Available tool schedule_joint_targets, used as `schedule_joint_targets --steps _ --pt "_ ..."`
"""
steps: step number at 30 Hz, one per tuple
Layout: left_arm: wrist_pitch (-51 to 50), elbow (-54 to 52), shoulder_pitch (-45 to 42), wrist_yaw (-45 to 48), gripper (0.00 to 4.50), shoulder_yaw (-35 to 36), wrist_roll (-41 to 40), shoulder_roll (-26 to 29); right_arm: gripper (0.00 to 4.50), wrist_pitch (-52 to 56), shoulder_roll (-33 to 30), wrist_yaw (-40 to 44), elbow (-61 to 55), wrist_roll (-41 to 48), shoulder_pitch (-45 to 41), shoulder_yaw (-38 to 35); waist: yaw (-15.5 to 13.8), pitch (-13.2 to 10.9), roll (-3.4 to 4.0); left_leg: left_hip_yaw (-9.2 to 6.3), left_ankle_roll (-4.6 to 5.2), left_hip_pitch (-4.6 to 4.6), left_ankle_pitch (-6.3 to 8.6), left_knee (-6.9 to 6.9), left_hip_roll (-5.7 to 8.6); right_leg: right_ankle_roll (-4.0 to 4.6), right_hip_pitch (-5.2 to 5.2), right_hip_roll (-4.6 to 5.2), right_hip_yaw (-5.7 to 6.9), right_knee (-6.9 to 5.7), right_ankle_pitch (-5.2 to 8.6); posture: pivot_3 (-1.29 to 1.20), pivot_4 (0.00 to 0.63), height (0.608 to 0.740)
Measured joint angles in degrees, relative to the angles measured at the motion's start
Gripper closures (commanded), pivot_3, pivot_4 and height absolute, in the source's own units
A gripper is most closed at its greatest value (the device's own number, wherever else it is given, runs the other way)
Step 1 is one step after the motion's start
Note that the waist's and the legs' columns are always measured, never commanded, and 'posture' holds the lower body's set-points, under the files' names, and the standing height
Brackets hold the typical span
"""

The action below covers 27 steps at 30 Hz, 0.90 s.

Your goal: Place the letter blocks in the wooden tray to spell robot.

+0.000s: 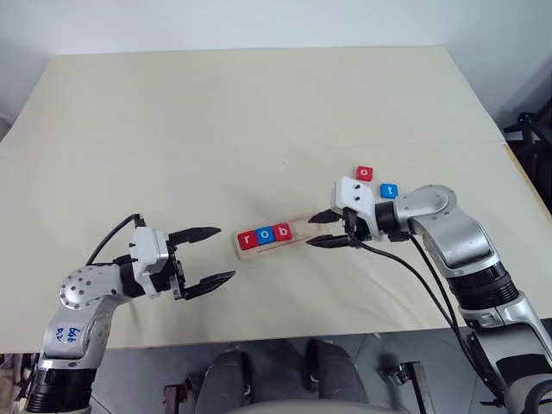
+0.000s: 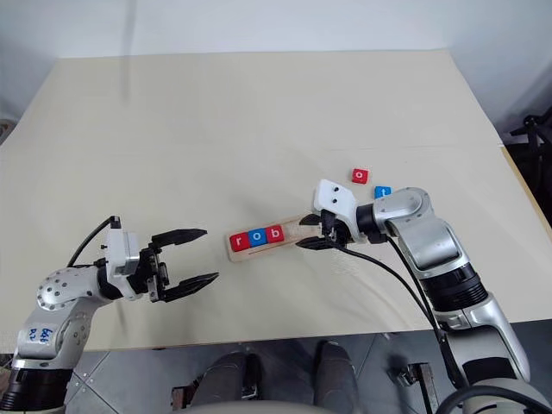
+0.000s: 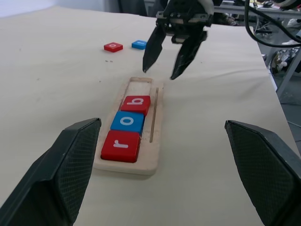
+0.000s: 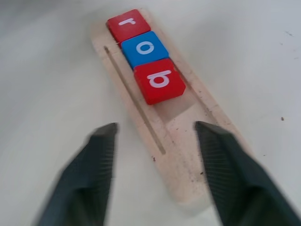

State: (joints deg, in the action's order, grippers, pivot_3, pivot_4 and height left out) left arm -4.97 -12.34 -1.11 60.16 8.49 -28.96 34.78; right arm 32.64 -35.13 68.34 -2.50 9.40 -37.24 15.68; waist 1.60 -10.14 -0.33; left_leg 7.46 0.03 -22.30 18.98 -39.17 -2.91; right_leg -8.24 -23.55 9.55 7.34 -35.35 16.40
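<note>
The wooden tray (image 1: pixel 298 228) lies near the table's front middle. It holds three letter blocks in a row: a red r (image 1: pixel 247 239), a blue o (image 1: pixel 265 235) and a red b (image 1: pixel 281 232). The tray's right end (image 4: pixel 188 155) is bare. My right gripper (image 1: pixel 316 230) hovers open just above that bare end with nothing between its fingers. Two loose letter blocks lie behind the right arm, a red o (image 1: pixel 365 173) and a blue t (image 1: pixel 390 191). My left gripper (image 1: pixel 224 254) stands open and empty, left of the tray and pointing at it.
The cream table (image 1: pixel 259 112) stretches wide and bare behind the tray. Its front edge runs close under both arms. Black cables (image 1: pixel 431 285) hang from the right arm. Dark equipment (image 1: pixel 530 129) stands past the table's right edge.
</note>
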Motion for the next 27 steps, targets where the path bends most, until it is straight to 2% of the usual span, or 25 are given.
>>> schedule_joint_targets --steps 4,13,27 --pt "0.0 0.1 -0.4 0.2 0.00 -0.4 0.0 0.0 4.46 1.2 2.5 -1.7 -0.7 0.0 0.0 2.2 0.0 0.0 0.00 -0.01 0.00 0.00 0.00 0.00 0.00 0.00 0.00 0.00 0.01 0.00 0.00 0.00 0.150 0.740" --pt "0.0 0.0 0.4 -0.3 0.00 -0.4 0.0 0.0 4.46 2.8 4.8 -4.4 0.0 -0.5 -0.7 5.3 0.0 0.0 0.00 -0.01 0.00 0.00 0.00 -0.01 0.00 0.00 0.00 0.00 0.00 0.00 0.00 0.00 0.150 0.740" --pt "0.0 -0.3 1.5 -1.4 0.00 -0.2 0.0 0.0 4.46 1.7 6.9 -6.5 2.9 -1.0 -2.3 6.3 0.0 0.0 0.00 -0.01 0.00 0.00 0.00 -0.01 0.00 0.00 0.00 0.00 0.00 -0.01 0.00 0.00 0.150 0.740"
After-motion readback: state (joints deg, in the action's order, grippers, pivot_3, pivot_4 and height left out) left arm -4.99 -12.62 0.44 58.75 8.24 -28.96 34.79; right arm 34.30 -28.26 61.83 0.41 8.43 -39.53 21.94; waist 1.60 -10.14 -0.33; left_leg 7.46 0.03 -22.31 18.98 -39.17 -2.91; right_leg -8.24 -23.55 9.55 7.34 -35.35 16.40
